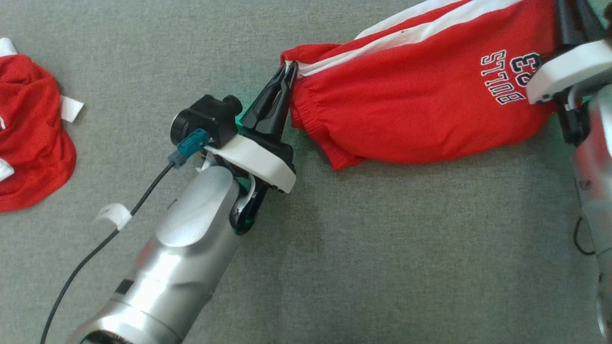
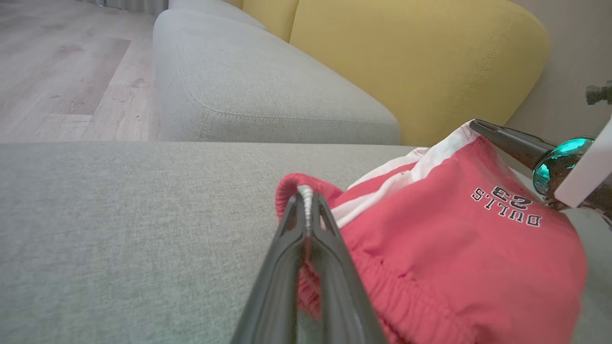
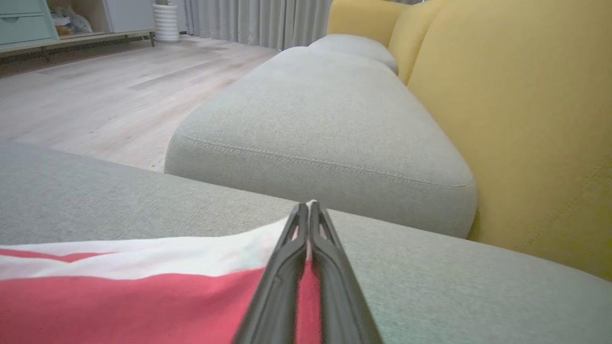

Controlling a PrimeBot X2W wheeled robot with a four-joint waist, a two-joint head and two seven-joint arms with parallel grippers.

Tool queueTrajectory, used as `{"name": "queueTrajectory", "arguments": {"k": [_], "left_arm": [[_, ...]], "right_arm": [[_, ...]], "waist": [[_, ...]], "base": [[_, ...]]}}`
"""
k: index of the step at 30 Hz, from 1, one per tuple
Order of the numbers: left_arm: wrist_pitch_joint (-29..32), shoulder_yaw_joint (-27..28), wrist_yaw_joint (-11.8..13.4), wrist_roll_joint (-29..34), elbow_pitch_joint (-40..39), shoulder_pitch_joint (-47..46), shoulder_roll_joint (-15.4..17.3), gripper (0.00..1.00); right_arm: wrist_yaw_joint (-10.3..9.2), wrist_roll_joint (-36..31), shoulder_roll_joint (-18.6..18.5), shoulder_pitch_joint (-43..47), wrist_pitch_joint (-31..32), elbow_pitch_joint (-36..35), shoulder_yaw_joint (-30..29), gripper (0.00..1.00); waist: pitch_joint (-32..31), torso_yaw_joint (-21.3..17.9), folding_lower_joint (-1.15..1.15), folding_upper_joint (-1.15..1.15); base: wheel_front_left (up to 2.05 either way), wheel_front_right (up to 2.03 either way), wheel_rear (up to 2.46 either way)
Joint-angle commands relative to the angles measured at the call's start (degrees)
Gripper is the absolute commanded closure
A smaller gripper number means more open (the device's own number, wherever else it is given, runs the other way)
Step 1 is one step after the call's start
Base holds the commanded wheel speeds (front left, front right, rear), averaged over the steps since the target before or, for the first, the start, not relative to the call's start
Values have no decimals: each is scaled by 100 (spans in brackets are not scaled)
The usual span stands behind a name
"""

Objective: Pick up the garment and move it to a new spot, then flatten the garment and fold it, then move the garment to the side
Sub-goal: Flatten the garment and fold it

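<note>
On the cushion: red shorts (image 1: 411, 110) are stretching across the upper right of the grey cushion (image 1: 382, 248) in the head view, slung between both grippers; whether the sagging lower edge is touching the fabric cannot be told.
Stripes: white bands (image 1: 406, 36) are running along the shorts' far edge.
Print: "BULLS 23" (image 1: 509, 76) is reading sideways in the head view, near the right end.
Left gripper: the left gripper (image 1: 288, 71) is clenching the gathered waistband corner at the shorts' left end, fingers pressed together with cloth between them.
Right gripper: the right gripper (image 3: 308, 210) is clamping the white-striped edge at the opposite end, fingers closed on it.
Cable: a dark cable (image 1: 95, 248) is trailing from the left wrist.
Second garment: another red piece (image 1: 28, 134) is lying crumpled at the far left, well apart from the shorts.
Next cushion: a matching grey seat (image 3: 325, 124) is sitting just beyond.
Backrest: a yellow backrest (image 3: 526, 119) is rising behind the seats.
Floor: pale wood floor (image 3: 95, 95) is showing beside the sofa.
</note>
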Motion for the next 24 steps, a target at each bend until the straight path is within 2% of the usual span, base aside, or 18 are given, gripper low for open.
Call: {"name": "queueTrajectory", "arguments": {"k": [1, 2, 3, 4, 7, 8, 12, 17, 20, 23, 24], "left_arm": [[-52, 63, -5, -41, -66, -171, 60, 94], [-72, 12, 22, -66, -18, -199, 60, 67], [-99, -16, 102, -54, 12, -225, 60, 3], [-130, -15, 203, -34, 12, -229, 60, 0], [-177, 8, 517, 265, -114, -146, 60, 0], [-177, 8, 517, 265, -114, -146, 60, 0], [-183, 457, 1022, 994, -1138, 375, 157, 0], [-184, 1066, 1570, 1861, -2618, 1404, 198, 0], [-184, 1233, 1742, 2325, -3421, 2159, 178, 0], [-184, 1271, 1775, 2529, -3852, 2569, 160, 0], [-185, 1296, 1791, 2565, -3968, 2679, 153, 0]], "right_arm": [[-4, 88, 41, -98, -31, -43, 161, 0], [-4, 165, 59, -143, -33, -23, 204, 0], [-4, 279, 76, -158, -34, -53, 212, 0], [-4, 386, 80, -134, -35, -83, 231, 0], [-4, 783, 63, 60, -36, -109, 294, 0], [-4, 783, 63, 60, -36, -109, 294, 0], [-4, 1460, -60, 327, 32, 173, 543, 0], [-4, 2068, -419, 542, 432, 622, 774, 0], [-4, 2405, -553, 600, 647, 1073, 714, 0], [-4, 2675, -511, 638, 881, 1295, 753, 0], [-4, 2787, -490, 651, 942, 1336, 760, 7]], "waist": [[19, 13, -2, 0], [25, 20, -2, 0], [24, 26, -2, 0], [11, 30, -2, 0], [-84, 35, -2, 0], [-84, 35, -2, 0], [-233, 50, -2, 0], [-382, 220, -2, 0], [-468, 438, -2, 0], [-519, 587, -2, 0], [-541, 631, -2, 0]], "base": [[0, 0, 0], [0, 0, 0], [0, 0, 0], [0, 0, 0], [0, 0, 0], [0, 0, 0], [0, 0, 0], [0, 0, 0], [0, 0, 0], [0, 0, 0], [0, 0, 0]]}}
